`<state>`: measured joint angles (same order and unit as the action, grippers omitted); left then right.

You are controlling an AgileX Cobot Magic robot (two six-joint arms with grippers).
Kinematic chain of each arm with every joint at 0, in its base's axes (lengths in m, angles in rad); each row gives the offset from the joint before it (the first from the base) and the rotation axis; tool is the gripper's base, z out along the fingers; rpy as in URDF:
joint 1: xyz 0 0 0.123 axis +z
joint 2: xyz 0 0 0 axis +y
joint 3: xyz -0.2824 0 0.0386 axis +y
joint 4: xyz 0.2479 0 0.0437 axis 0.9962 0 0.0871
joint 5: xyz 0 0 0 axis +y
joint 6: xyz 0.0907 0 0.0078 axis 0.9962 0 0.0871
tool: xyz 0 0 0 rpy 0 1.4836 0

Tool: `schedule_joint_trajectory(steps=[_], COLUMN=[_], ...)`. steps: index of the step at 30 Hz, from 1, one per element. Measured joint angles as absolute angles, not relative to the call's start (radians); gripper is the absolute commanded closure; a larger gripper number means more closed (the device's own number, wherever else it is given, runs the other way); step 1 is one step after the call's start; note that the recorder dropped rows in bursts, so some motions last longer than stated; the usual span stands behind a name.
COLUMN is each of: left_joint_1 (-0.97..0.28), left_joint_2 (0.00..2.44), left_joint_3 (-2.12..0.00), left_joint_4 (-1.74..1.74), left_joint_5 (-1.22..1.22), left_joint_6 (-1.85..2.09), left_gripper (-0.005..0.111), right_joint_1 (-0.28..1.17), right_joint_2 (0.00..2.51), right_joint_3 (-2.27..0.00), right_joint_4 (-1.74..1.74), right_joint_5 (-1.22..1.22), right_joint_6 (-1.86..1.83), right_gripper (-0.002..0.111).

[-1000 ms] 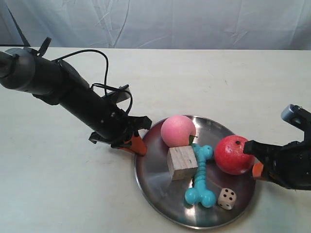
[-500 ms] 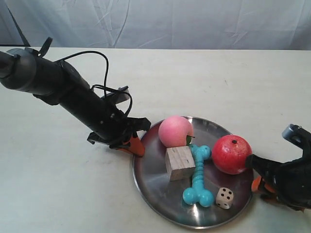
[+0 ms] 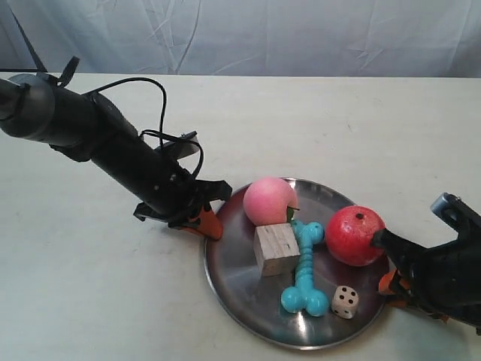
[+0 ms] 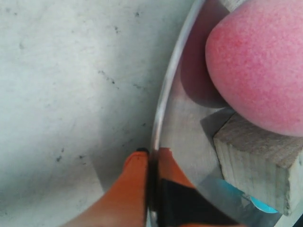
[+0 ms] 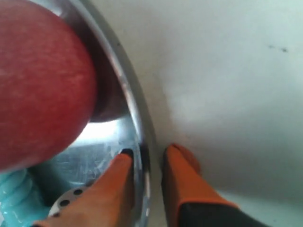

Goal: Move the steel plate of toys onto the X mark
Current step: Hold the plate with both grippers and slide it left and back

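Near the worktop's near edge, the large round shiny steel plate (image 3: 240,282) has slid slightly sideways. The left gripper (image 4: 149,156) pinches its rim; the right gripper (image 5: 147,153) straddles it, jaws apart. Transport is probably just starting.

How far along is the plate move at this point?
Done: the left tool is clamped on the steel plate rim, with all five toys aboard. In hand: the right tool straddles the opposite rim with a gap beside it. Left: closing, then carrying to the X mark, which no view shows.
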<state>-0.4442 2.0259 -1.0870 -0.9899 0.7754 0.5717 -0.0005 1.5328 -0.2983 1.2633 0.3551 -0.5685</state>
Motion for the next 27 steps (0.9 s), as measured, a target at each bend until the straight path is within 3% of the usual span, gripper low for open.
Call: schedule_joint_trajectory(steps=[3,14,27], left_joint_1=[-0.444,-0.444,-0.440], left_joint_2=[2.026,2.026,2.026], left_joint_3=[-1.087,-1.087,-1.087], left_joint_4=[-0.990,-0.990,-0.992], left_joint_5=[0.775,0.775,0.776], left_joint_6=[0.572,0.572,0.566], left_gripper=[0.107,0.107,0.107], right_joint_1=[-0.001,-0.001,-0.001], right_joint_2=[1.543,1.543,1.560], right_joint_3=[-0.298,-0.296,-0.300], right_joint_4=[1.310,1.360,1.597], right_joint_5=[0.367,0.353,0.372], right_joint_6=[-0.599,-0.661,-1.034], right_gripper=[0.106,0.109,0.109])
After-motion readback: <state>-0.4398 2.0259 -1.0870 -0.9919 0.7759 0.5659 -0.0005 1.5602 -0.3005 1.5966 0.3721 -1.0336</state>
